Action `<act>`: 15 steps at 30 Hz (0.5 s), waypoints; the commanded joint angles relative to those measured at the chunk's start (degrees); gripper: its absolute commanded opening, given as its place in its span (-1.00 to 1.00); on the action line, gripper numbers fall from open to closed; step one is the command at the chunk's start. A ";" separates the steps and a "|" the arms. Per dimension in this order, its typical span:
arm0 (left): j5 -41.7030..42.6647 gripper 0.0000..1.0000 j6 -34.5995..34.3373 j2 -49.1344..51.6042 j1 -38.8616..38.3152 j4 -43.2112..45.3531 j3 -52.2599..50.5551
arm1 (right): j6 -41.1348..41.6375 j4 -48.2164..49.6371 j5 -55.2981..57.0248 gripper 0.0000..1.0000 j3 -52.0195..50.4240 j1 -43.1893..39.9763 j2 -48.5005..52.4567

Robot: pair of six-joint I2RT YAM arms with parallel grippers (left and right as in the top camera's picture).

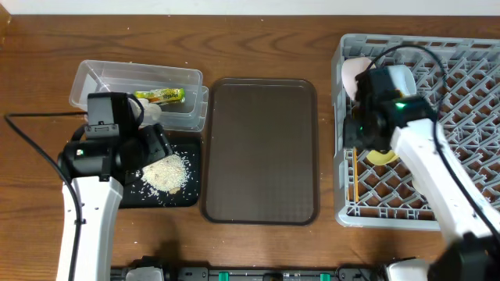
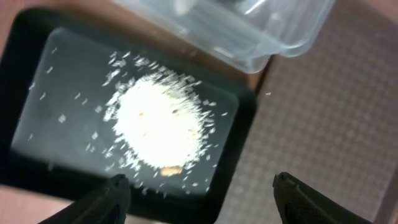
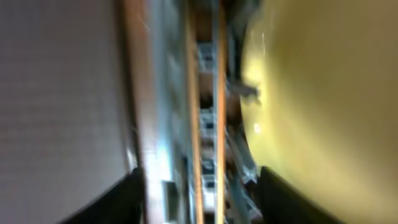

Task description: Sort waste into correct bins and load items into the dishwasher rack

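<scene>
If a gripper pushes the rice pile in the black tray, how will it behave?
The rice pile would probably scatter, not slide whole, since loose grains lie around it. The rim of the black tray would likely hold most inside.

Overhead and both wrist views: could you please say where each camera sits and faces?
Overhead: above the table, facing down on serving tray and rack; both arms show.
Left wrist: on left arm, facing down at rice in black tray; left fingers show.
Right wrist: on right arm, facing chopsticks and yellow plate; right fingers show.
Shared: overhead and left wrist show rice.
</scene>
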 commanded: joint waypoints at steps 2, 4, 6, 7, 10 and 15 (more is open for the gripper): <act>1.16 0.53 5.11 0.59 -4.52 2.45 0.22 | -2.29 5.07 -6.64 0.36 2.16 -5.29 -8.98; 0.90 0.53 5.95 1.73 -7.06 3.06 0.22 | -4.07 5.62 -6.84 0.38 2.16 -8.15 -11.34; 0.55 0.53 5.95 3.06 -8.66 2.91 0.22 | -5.92 4.81 -7.19 0.41 2.16 -10.84 -12.90; 0.55 0.54 5.95 3.91 -9.31 2.64 0.22 | -7.13 3.87 -7.48 0.43 2.16 -12.41 -13.64; 0.55 0.53 5.90 5.86 -9.94 0.63 0.22 | -8.96 -0.28 -7.23 0.54 2.14 -17.00 -15.17; 0.55 0.53 5.90 6.10 -9.94 -5.07 0.22 | -8.94 -6.58 -7.23 0.66 1.07 -22.64 -15.50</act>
